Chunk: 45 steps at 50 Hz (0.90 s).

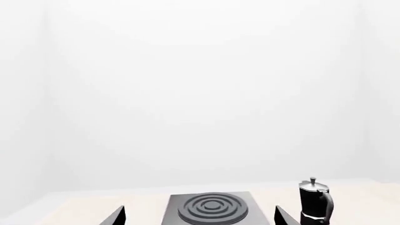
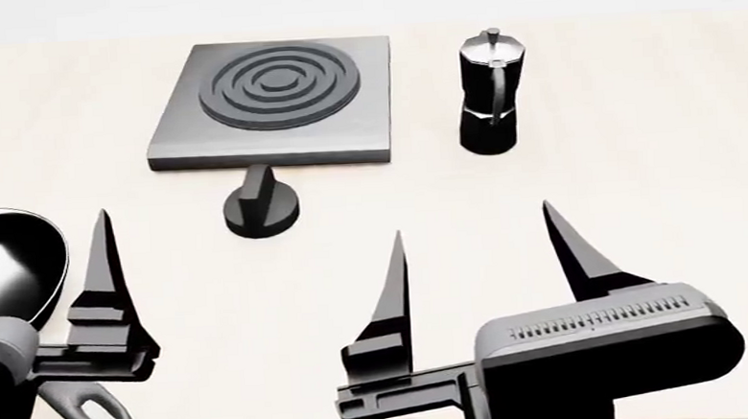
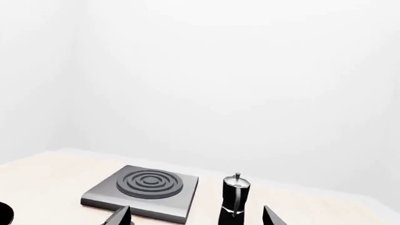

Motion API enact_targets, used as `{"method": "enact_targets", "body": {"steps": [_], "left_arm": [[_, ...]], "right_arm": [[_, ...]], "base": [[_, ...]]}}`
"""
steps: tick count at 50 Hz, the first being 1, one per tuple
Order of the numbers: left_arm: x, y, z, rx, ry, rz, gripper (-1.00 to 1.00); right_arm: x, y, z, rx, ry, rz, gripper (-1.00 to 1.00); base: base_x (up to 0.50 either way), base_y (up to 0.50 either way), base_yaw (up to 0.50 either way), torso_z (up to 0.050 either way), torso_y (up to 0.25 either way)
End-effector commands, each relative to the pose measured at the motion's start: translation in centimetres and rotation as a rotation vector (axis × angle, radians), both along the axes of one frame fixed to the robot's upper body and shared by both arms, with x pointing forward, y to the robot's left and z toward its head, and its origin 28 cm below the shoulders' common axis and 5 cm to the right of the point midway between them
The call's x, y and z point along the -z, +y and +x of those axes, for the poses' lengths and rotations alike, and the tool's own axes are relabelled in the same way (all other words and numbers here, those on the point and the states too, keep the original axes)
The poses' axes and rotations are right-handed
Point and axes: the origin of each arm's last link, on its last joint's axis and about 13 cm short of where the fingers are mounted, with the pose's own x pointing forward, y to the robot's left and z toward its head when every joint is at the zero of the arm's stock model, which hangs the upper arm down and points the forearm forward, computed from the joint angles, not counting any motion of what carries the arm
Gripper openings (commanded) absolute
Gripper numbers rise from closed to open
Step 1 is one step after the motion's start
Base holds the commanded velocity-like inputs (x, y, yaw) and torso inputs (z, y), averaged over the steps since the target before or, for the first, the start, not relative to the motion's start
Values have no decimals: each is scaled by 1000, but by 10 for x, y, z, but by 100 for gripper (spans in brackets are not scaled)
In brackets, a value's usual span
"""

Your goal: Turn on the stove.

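Observation:
The stove [image 2: 279, 99] is a flat grey slab with a ring burner at the back of the pale table. Its small black knob [image 2: 262, 208] with an upright fin stands just in front of the slab. My left gripper [image 1: 198, 216] is open and empty, with the stove [image 1: 209, 208] showing between its tips. One left finger [image 2: 102, 272] shows near the table's front left. My right gripper [image 2: 479, 262] is open and empty, in front and to the right of the knob. The right wrist view shows the stove [image 3: 144, 190] beyond the open right gripper [image 3: 195, 216]. The knob is hidden in both wrist views.
A black moka pot [image 2: 487, 93] stands right of the stove; it also shows in the left wrist view [image 1: 314, 201] and the right wrist view [image 3: 235, 197]. A black frying pan [image 2: 5, 267] lies at the front left, under my left arm.

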Motion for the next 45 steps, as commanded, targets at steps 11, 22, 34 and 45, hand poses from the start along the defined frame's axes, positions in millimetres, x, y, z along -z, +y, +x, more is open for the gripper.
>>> {"method": "enact_targets", "body": {"steps": [11, 22, 34, 45], "left_arm": [[-1, 0, -1, -4, -2, 0, 100], [0, 0, -1, -5, -4, 7, 100], [-1, -1, -2, -4, -6, 4, 100], [-1, -1, -1, -3, -6, 8, 100]], "right_arm": [[-1, 1, -1, -1, -4, -11, 100], [-2, 1, -2, 0, -8, -11, 100], [-2, 1, -2, -1, -11, -13, 100], [-4, 2, -3, 8, -32, -32, 100]], "base": [[0, 90, 0, 0, 0], [0, 91, 0, 0, 0], [0, 91, 0, 0, 0], [0, 74, 0, 0, 0]]}}
